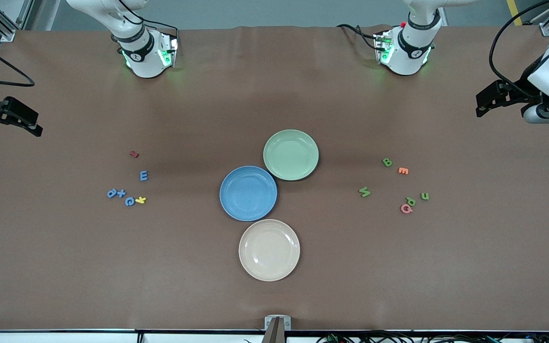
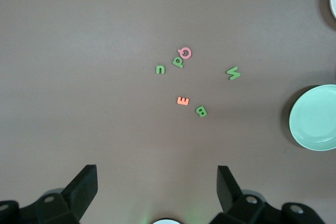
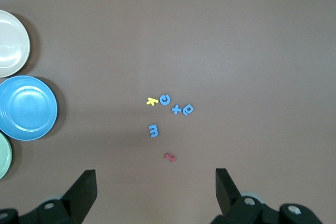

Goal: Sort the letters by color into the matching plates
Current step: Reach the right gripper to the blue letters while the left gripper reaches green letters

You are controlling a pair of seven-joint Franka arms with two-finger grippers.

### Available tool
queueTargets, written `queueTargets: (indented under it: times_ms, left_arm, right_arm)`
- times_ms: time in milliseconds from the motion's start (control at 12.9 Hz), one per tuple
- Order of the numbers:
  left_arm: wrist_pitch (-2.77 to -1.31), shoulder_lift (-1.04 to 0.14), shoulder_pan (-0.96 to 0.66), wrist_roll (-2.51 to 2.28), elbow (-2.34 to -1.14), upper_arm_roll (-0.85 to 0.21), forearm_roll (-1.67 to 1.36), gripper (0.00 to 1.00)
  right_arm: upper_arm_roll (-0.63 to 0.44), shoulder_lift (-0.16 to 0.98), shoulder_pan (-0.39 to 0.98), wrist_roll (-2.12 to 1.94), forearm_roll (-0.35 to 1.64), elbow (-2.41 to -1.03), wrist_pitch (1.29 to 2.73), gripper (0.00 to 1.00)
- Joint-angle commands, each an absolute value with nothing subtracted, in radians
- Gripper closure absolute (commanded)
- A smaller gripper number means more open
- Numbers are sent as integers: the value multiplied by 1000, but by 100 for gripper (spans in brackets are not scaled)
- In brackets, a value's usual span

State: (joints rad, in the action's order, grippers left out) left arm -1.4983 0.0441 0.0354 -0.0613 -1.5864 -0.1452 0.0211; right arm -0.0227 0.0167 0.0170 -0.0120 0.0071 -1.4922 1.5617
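The blue plate [image 1: 248, 193] and pale green plate [image 1: 291, 155] touch at mid-table. Several blue letters [image 1: 144, 176] lie toward the right arm's end, also in the right wrist view [image 3: 153, 130] with the blue plate [image 3: 26, 107]. Several green letters [image 1: 387, 162] lie toward the left arm's end, also in the left wrist view [image 2: 201, 111] with the green plate [image 2: 315, 118]. My left gripper [image 1: 480, 105] [image 2: 157, 182] is open and empty, high over bare table at its end. My right gripper [image 1: 36, 127] [image 3: 156, 182] is open and empty, high over its end.
A beige plate [image 1: 269, 249] sits nearer the front camera, touching the blue plate. A yellow letter [image 1: 140, 200] and a red one [image 1: 134, 154] lie among the blue letters. An orange letter [image 1: 403, 170] and a pink one [image 1: 405, 208] lie among the green ones.
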Motion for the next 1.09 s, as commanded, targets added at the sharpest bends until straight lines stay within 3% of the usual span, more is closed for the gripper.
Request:
queueTargets:
  times_ms: [0,311,622,1010]
  left_arm:
    - [-1496,34,41,-78,-1569,-150,18,0]
    - [-1479,-8,32,-75,-1519,-150,21,0]
    - [-1471,-14,46,-68,-1520,-149,21,0]
    - [-1467,-37,31,-74,-1531,-150,21,0]
  right_arm:
    - [-18,29,12,-15,-12,-1474,1549,0]
    - [-20,57,11,-14,-14,-1499,1543,0]
    - [-20,126,8,-14,-14,-1626,1555,0]
    - [-21,144,5,-29,-18,-1869,1820,0]
